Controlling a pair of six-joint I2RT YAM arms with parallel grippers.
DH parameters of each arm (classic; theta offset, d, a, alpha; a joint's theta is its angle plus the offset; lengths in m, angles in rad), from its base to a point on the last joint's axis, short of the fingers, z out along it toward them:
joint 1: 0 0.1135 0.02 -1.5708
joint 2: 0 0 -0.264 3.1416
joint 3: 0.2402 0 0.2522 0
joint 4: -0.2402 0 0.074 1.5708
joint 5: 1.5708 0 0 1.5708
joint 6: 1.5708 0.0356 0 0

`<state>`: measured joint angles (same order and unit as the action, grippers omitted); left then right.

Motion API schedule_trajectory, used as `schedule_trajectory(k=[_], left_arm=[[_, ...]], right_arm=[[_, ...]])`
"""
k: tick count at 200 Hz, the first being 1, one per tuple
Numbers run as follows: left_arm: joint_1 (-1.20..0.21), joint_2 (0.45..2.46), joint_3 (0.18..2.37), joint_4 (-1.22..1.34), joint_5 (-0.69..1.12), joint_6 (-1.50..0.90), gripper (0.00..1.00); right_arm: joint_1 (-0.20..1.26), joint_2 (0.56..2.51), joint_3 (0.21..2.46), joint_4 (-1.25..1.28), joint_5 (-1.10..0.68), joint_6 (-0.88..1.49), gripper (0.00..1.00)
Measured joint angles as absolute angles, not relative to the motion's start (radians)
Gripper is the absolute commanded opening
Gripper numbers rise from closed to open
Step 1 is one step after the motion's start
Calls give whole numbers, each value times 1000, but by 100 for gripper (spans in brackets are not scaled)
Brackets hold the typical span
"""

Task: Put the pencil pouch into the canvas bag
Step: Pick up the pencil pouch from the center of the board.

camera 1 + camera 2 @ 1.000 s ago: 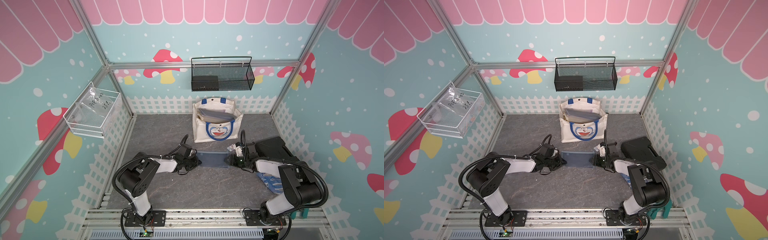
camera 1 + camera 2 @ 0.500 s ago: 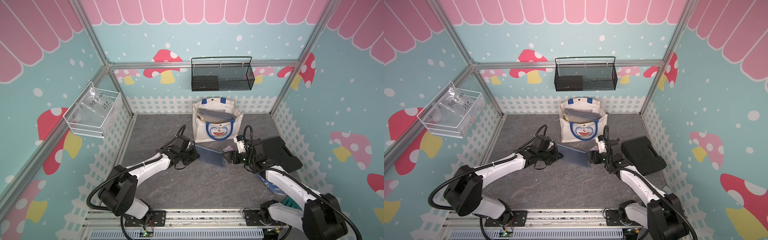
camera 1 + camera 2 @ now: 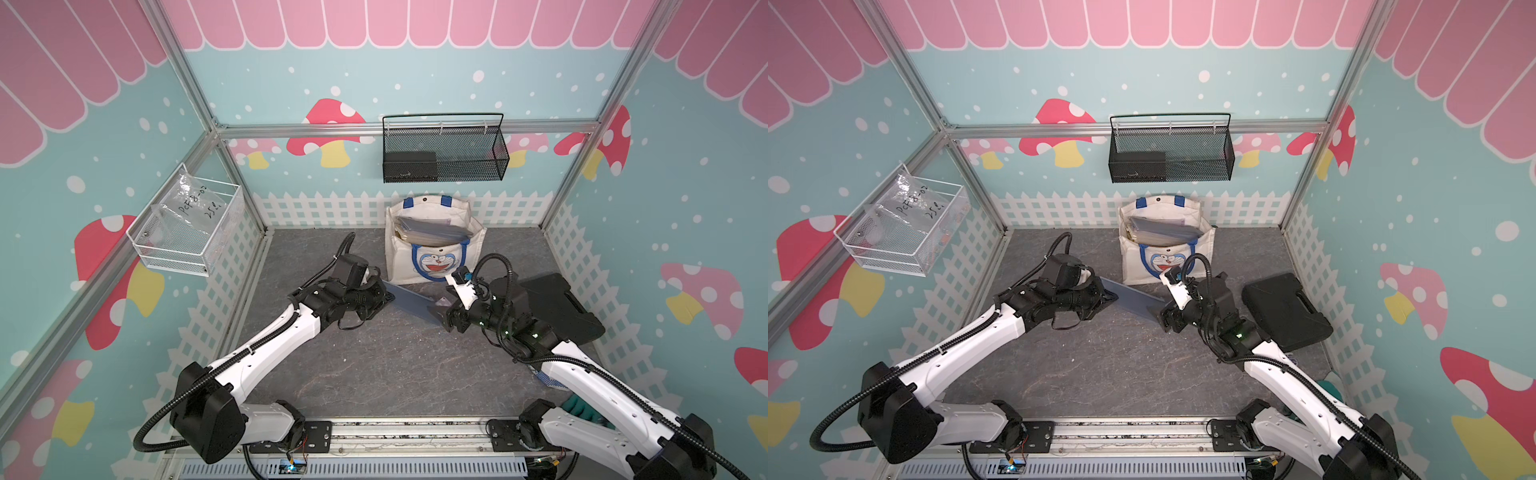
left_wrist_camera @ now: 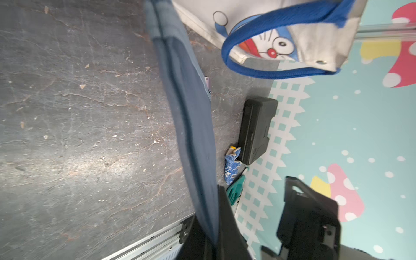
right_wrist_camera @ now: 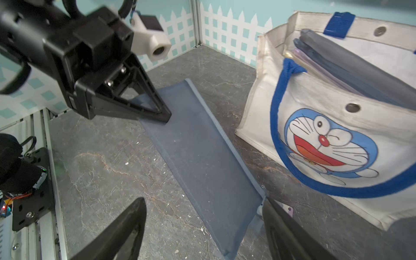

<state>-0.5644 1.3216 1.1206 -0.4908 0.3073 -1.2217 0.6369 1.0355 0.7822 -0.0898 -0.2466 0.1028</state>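
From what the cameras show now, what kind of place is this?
Probably a robot test booth dressed as a playroom: aluminium frame, mushroom wallpaper, and wire baskets above a grey tabletop.

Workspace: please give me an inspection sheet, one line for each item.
Surface: dark grey stone-look mat, small crumbs.
Job's things: pencil pouch outside, in front of canvas bag; bag upright, already holds flat items.
Clutter: black case, blue glove, green glove.
Grippers: left gripper shut on the pouch's end; right gripper open around the other end.
Cables: black hoses on both arms.
Surroundings: black mesh basket, white wire basket.
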Motion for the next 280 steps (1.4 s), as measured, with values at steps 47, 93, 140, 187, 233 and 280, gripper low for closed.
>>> schedule_trajectory(k=[47, 93, 140, 187, 233, 280], left_arm=[[-565, 1302, 1155, -490, 297, -1262, 0], [-565, 1294, 1155, -490, 295, -1304, 0], [-569, 1280, 1155, -485, 296, -1337, 0], [-571, 1278, 1159, -485, 304, -1354, 0], [-565, 1277, 1162, -484, 310, -1358, 0], [-558, 1279, 1197, -474, 318, -1320, 44]], right_arm=[[702, 1146, 805, -49, -170, 56, 79], [709, 1267, 873, -2, -103, 6, 73], [720, 1364, 926, 52, -68, -45, 64], [722, 1414, 950, 86, -54, -81, 51], [734, 1407, 950, 103, -20, -121, 10], [733, 1324, 950, 89, -16, -204, 0]])
